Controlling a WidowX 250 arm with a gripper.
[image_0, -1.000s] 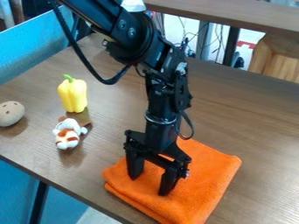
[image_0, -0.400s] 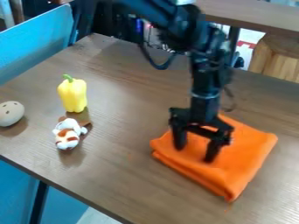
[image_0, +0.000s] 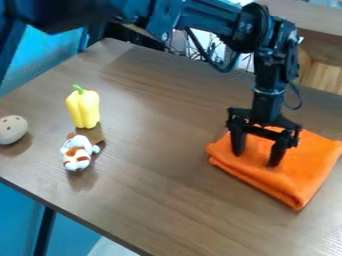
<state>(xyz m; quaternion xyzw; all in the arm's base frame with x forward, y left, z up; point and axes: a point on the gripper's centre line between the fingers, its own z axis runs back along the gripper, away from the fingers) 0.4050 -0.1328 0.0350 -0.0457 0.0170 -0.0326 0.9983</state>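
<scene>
Relation of the spread jaws to the folded orange cloth (image_0: 304, 167). The cloth lies flat on the brown wooden bench (image_0: 160, 175), directly beneath the jaws and at the right of the view. The black robot arm (image_0: 269, 75) enters from the upper left and bends downward, so that the jaws hang nearly upright. Their two tips stand well separated over the cloth's left and middle portion, appearing to meet its upper face, with no fabric visibly pinched between them. The line joining the tips slants down to the right, roughly along the cloth's near folded edge; more of the cloth extends rightward from the tips than leftward. Its outline is nearly square, and no long axis can be told. A yellow toy bell pepper (image_0: 83, 109) stands well apart, toward the left of the view.
</scene>
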